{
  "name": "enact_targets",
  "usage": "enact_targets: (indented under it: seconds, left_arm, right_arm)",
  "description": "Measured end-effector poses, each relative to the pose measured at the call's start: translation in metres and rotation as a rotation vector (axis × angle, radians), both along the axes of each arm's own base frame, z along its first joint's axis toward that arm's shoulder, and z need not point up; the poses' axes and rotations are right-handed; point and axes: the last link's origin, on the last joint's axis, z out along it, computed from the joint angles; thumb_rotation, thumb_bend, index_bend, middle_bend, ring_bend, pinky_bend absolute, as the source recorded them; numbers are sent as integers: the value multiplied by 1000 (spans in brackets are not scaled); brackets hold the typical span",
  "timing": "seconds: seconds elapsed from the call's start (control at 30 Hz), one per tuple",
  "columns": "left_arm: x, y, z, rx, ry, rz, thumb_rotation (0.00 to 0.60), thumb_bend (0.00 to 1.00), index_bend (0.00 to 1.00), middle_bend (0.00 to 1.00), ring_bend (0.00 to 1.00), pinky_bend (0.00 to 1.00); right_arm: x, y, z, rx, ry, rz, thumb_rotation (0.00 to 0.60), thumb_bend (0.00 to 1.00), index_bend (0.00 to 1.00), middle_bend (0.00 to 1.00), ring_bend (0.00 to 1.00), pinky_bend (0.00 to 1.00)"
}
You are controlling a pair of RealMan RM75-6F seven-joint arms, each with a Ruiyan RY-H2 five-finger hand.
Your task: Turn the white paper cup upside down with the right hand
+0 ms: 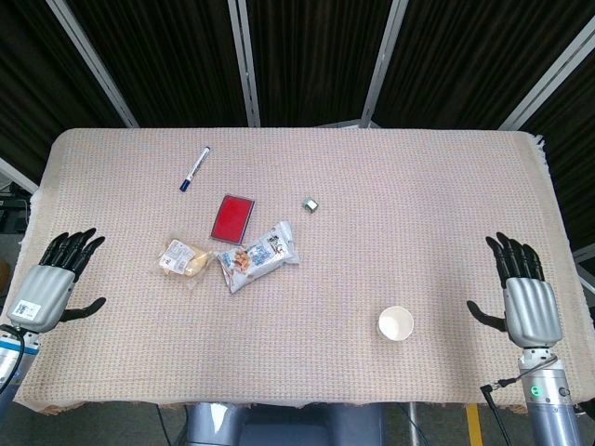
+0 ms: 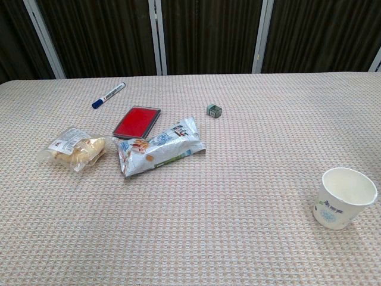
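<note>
Toward the lower right of the head view, the white paper cup with blue print near its base (image 1: 396,323) stands upright, mouth open to the ceiling, on the woven beige tabletop (image 1: 390,232). Nothing touches it, so the task appears not yet begun: the reach is the step in hand. The right hand (image 1: 522,295) rests at the lower right edge of the frame, fingers spread and holding nothing, with bare cloth between it and the cup. The next move likely calls for that hand to travel left across this gap, close around the cup's wall without crushing it, lift, and roll the wrist over so the rim comes down flat.

Room looks generous. The cup sits near the tabletop's front edge, which a clumsy nudge could send it over, but no other object stands close. The printed snack packet (image 1: 257,255), the clear bag of pale food (image 1: 181,259), the red rectangular pad (image 1: 231,218), the small grey-green cube (image 1: 311,204) and the blue-capped white marker (image 1: 194,169) all lie well apart, left of centre. The left hand (image 1: 56,279) lies open at the far left edge.
</note>
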Motion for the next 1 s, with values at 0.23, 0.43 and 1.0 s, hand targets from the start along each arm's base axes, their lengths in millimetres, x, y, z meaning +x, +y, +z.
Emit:
enact_targets:
  seconds: [0.23,0.43,1.0]
  left_arm:
    - [0,0,0,0,0,0,600,157,0,0,0,0]
    - [0,0,0,-1,0,0,600,157,0,0,0,0]
    - [1,1,0,-5,1,1,600,159,0,0,0,0]
  right_arm:
    - [1,0,0,1,-3,3,600,96,39,0,0,0]
    - [6,3,1,7,-9,16,600,66,39,0,0,0]
    - [46,19,-24,256,-85,54,600,2,83,0,0,0]
